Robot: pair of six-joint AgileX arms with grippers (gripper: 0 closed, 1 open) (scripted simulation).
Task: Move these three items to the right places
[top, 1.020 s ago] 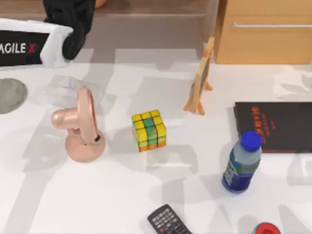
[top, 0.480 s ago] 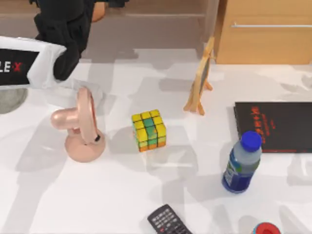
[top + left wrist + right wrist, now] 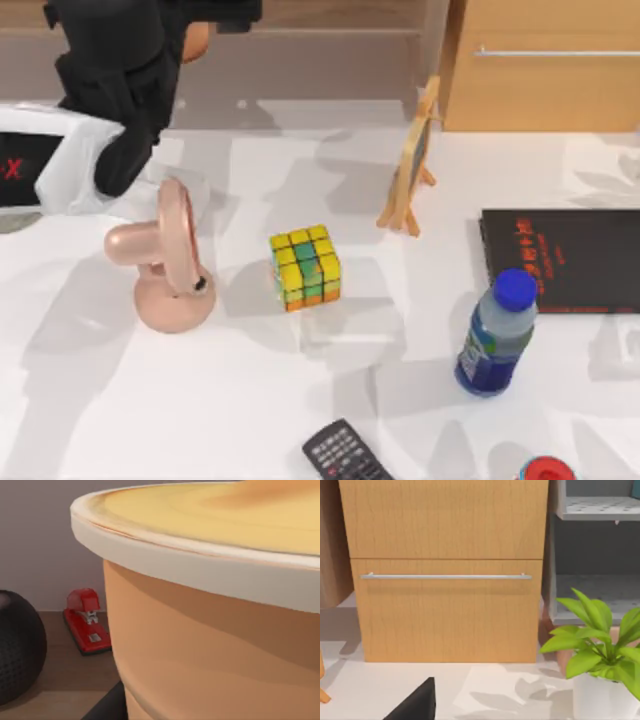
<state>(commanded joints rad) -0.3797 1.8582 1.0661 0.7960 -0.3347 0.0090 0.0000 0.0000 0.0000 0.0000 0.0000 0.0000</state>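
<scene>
The yellow-green-orange puzzle cube (image 3: pixel 305 267) stands on the white table near the middle, with no gripper near it. My left arm reaches over the back left of the table. Its gripper (image 3: pixel 205 20) is shut on the peach-orange vase (image 3: pixel 195 42), of which a small part pokes out under the black wrist. The left wrist view has the vase (image 3: pixel 210 630) very close, with its cream rim on top and a dark finger (image 3: pixel 102 707) beside its lower part. One dark fingertip (image 3: pixel 415 702) of my right gripper points at the wooden cabinet.
A pink desk fan (image 3: pixel 165 265) stands left of the cube and a wooden easel (image 3: pixel 412 160) behind it. A black book (image 3: pixel 565 258), blue bottle (image 3: pixel 497 335) and remote (image 3: pixel 345 455) lie right and front. The cabinet (image 3: pixel 540 65) is back right, beside a potted plant (image 3: pixel 600 650). A red stapler (image 3: pixel 86 620) lies behind the vase.
My left arm has swung leftward and toward the table's front, and more of the vase now shows under the wrist. The cube and everything else have stayed put.
</scene>
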